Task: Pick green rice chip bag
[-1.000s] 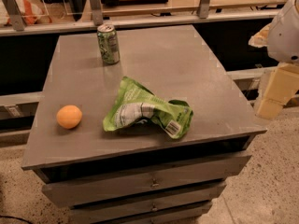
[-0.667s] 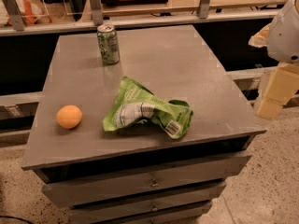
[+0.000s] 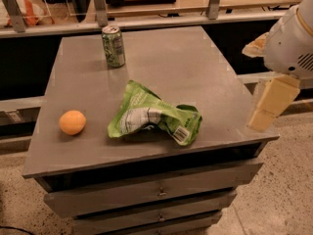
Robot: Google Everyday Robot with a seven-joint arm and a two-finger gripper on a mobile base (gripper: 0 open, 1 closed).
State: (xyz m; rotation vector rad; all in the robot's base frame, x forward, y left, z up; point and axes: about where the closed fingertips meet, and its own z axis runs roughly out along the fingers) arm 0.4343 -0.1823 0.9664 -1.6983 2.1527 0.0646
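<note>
The green rice chip bag [image 3: 154, 115] lies crumpled near the front middle of the grey cabinet top [image 3: 195, 72]. Its white-grey printed panel faces up and a barcode patch shows at its right end. My gripper [image 3: 268, 105] hangs at the right edge of the view, just off the cabinet's right front corner, below the white arm housing [image 3: 291, 38]. It is to the right of the bag, apart from it, and nothing shows in it.
A green-and-white drink can [image 3: 113, 45] stands upright at the back left of the top. An orange round fruit [image 3: 72, 122] sits at the front left. Drawers [image 3: 156, 192] are below the top. A railing and a counter run behind the cabinet.
My gripper has shifted slightly left and down, closer to the cabinet's right front corner. The bag, the can and the fruit have not moved.
</note>
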